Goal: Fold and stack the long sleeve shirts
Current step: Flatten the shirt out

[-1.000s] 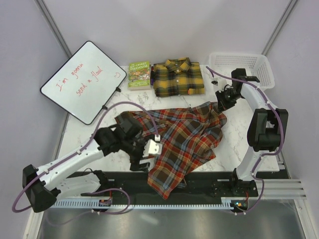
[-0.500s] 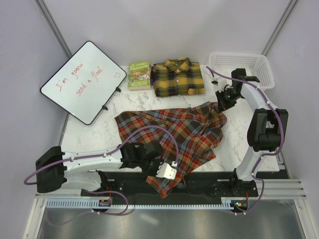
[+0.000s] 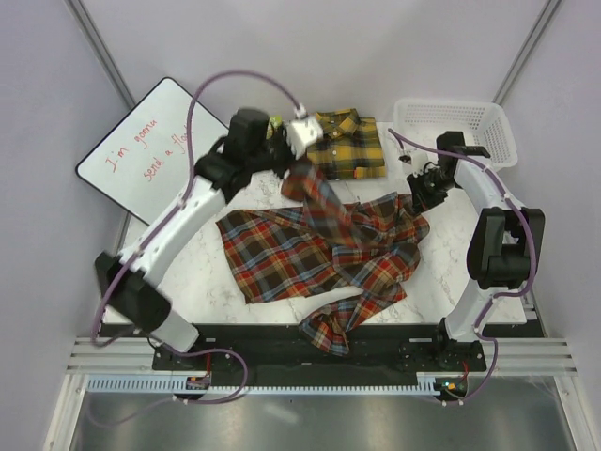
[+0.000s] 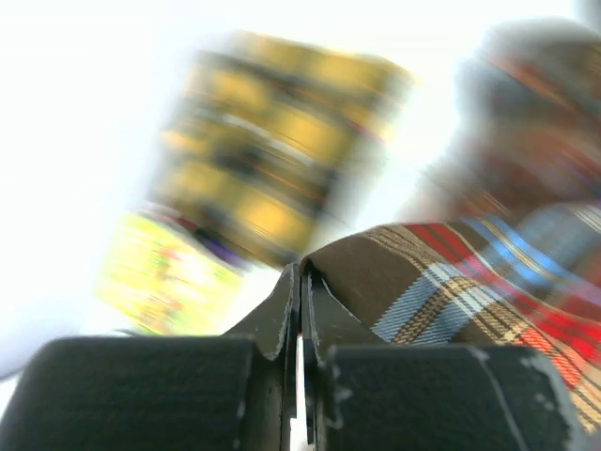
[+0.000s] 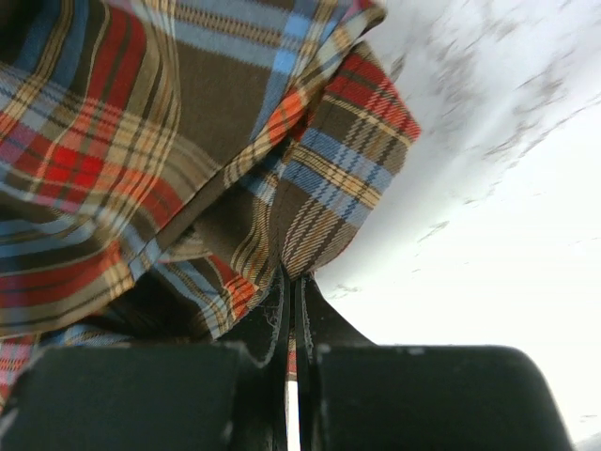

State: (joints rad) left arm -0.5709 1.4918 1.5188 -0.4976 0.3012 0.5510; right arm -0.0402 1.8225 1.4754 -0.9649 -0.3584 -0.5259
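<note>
The left gripper [image 3: 296, 166] is clamped on a fold of the red-brown plaid shirt [image 3: 300, 256]. In the left wrist view its jaws meet with cloth pinched between them. From that grip the fabric hangs down and toward the arm bases as a raised ridge, then spreads flat on the marble table [image 3: 211, 272] below and nearward of the fingers.

The right gripper [image 3: 420, 194] is also closed on the same shirt, nipping its far right corner a little above the table. The right wrist view shows the plaid bunched right at the closed fingertips.

So both grips sit along the shirt's far edge, and the line between them runs roughly left to right. The bulk of the garment lies on the near side of both grippers, and one tail spills past the table's near edge.

The folded yellow and black shirt [image 3: 349, 150] lies just beyond and to the right of the left gripper, between it and the white basket [image 3: 465, 120].

In my judgement, the coming move depends on the held fold being carried across that left-right axis. The left arm, holding high, is the one placed to lay it down.
</note>
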